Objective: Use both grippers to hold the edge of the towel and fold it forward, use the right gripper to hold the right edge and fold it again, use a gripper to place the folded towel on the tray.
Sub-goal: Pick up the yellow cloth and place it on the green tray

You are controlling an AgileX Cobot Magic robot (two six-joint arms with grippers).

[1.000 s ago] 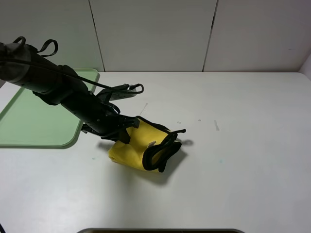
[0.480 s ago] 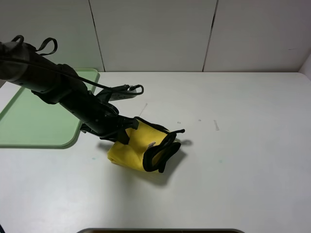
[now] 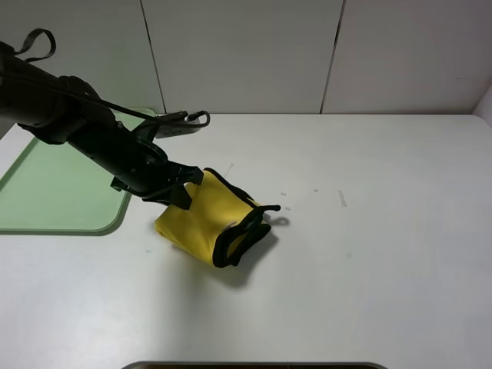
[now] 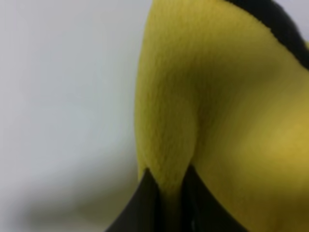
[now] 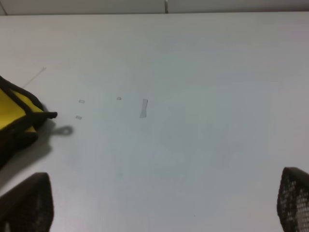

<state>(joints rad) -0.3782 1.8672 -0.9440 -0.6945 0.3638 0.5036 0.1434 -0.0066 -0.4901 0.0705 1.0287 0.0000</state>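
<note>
Left gripper [image 3: 187, 187] clamped on a fold of the yellow towel [image 3: 206, 223], black fingers [image 4: 145, 203] pinching a ridge of the microfibre cloth between them in the left wrist view. Reaches in on the black left arm [image 3: 84, 131] from the upper left of the high view, above the white table [image 3: 384, 231]. Towel bunched and partly raised at the gripped end, hanging from the fingers down to the table surface, lower part resting there and casting a shadow beneath. Black trim [image 3: 238, 234] curling in a loop along the end of the towel away from the gripper, with the small corner loop [image 3: 278, 220] sticking out above the table just beside it. Towel sits near the right edge of the pale-green tray [image 3: 54, 200], apart from it, not on it. Tray flat at the left of the table, partly covered from above by the arm.

Right gripper [image 5: 164, 212] spread wide and holding nothing, only its two dark fingertips [image 5: 294, 203] showing at the lower corners of the right wrist view, over bare table. Same view catches the towel's trimmed end [image 5: 17, 113] and its corner loop at the left edge, beyond those fingertips. Right gripper outside the high view
</note>
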